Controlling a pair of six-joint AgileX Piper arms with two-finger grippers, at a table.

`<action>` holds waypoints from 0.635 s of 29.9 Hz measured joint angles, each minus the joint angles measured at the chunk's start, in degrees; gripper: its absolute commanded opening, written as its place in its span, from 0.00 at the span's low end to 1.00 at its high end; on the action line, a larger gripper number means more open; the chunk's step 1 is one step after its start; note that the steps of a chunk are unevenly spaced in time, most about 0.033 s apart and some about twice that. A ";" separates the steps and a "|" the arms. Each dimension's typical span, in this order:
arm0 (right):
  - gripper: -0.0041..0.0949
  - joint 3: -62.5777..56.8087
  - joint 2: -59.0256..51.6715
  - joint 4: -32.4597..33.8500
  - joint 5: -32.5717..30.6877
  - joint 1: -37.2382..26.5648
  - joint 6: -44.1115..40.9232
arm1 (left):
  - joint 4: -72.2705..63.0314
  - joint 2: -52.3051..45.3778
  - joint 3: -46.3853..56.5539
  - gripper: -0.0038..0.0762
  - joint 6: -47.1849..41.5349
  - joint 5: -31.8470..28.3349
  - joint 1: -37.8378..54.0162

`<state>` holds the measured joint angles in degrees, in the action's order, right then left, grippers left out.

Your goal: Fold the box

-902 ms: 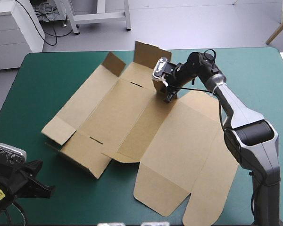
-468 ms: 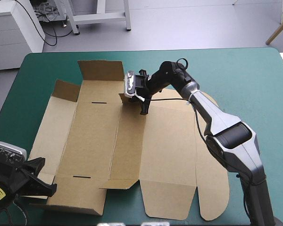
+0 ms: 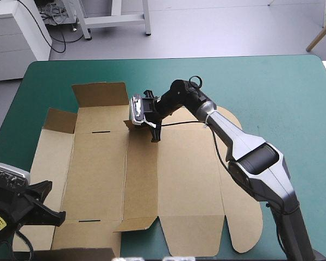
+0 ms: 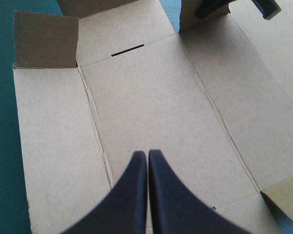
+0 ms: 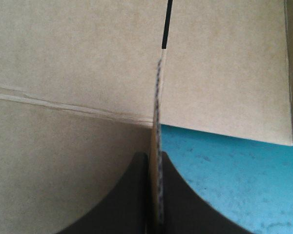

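- The box (image 3: 179, 174) lies opened flat on the teal-green desk (image 3: 293, 92); only the flaps along its far and near edges stand up, and no wall is tucked
- Your right jaws are clamped on a small upright flap (image 5: 158, 126) at the box's far edge, the board pinched between the black fingers (image 5: 132, 204)
- Your left jaws are closed on nothing, poised over the box's near left panels
- Step in hand, as judged: positioning the sheet, with folding barely begun
- The next move calls for releasing that flap uncreased, then raising a long side panel along its score, minding the slot (image 4: 127, 49) near the box's far edge
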<state>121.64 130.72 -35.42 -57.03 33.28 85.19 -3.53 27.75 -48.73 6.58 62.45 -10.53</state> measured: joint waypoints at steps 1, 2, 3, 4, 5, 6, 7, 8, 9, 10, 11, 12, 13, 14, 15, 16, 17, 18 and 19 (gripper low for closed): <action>0.03 0.00 0.00 0.00 0.05 0.00 -0.14 | 0.00 0.00 0.00 0.04 0.00 0.00 0.00; 0.04 0.00 0.00 0.00 0.05 0.00 -0.14 | 0.00 0.00 0.00 0.04 0.00 0.00 0.00; 0.06 0.00 0.00 0.00 0.11 0.00 -0.27 | 0.00 0.00 0.00 0.04 0.00 0.00 0.00; 0.09 0.00 0.00 0.00 0.18 0.00 -0.62 | 0.00 0.00 0.00 0.04 0.00 0.00 0.00; 0.15 0.00 0.00 -0.05 0.34 0.02 -1.20 | 0.00 0.00 0.00 0.04 0.00 0.00 0.00; 0.21 0.00 0.00 -0.18 0.66 0.07 -2.03 | 0.00 0.00 0.00 0.04 0.00 0.00 0.00; 0.27 0.00 0.00 -0.09 0.89 0.14 -2.95 | 0.00 0.00 0.00 0.04 0.00 0.00 0.00; 0.34 0.02 0.00 0.53 1.06 0.14 -3.63 | 0.00 0.00 0.00 0.04 0.00 0.00 0.00; 0.40 0.08 0.00 1.48 1.19 0.28 -4.77 | 0.00 0.00 0.00 0.04 0.00 0.00 0.00; 0.45 0.07 0.00 2.86 1.23 0.36 -5.64 | 0.00 0.00 0.00 0.04 0.00 0.00 0.00; 0.48 0.07 -0.05 4.00 1.31 0.38 -6.67 | 0.00 0.00 0.00 0.04 0.00 0.00 0.00; 0.49 0.07 -0.17 5.63 1.30 0.40 -8.03 | 0.00 0.00 0.00 0.04 0.00 0.00 0.00; 0.49 0.07 -0.41 7.38 1.30 0.40 -9.33 | 0.00 0.00 0.00 0.04 0.00 0.00 0.00; 0.48 0.07 -0.72 8.82 1.30 0.40 -10.66 | 0.00 0.00 0.00 0.04 0.00 0.00 0.00; 0.48 0.07 -1.25 10.60 1.16 0.40 -11.86 | 0.00 0.00 0.00 0.04 0.00 0.00 0.00; 0.48 0.07 -1.99 12.31 1.14 0.21 -13.10 | 0.00 0.00 0.00 0.04 0.00 0.00 0.00; 0.48 0.07 -2.93 13.94 1.14 0.03 -14.44 | 0.00 0.00 0.00 0.04 0.00 0.00 0.00; 0.48 0.07 -3.80 15.32 1.08 -0.26 -15.62 | 0.00 0.00 0.00 0.04 0.00 0.00 0.00; 0.48 0.07 -4.98 17.01 0.85 -0.73 -17.26 | 0.00 0.00 0.00 0.04 0.00 0.00 0.00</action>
<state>121.71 125.74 -18.41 -56.18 32.55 67.93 -3.53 27.75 -48.73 6.58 62.45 -10.53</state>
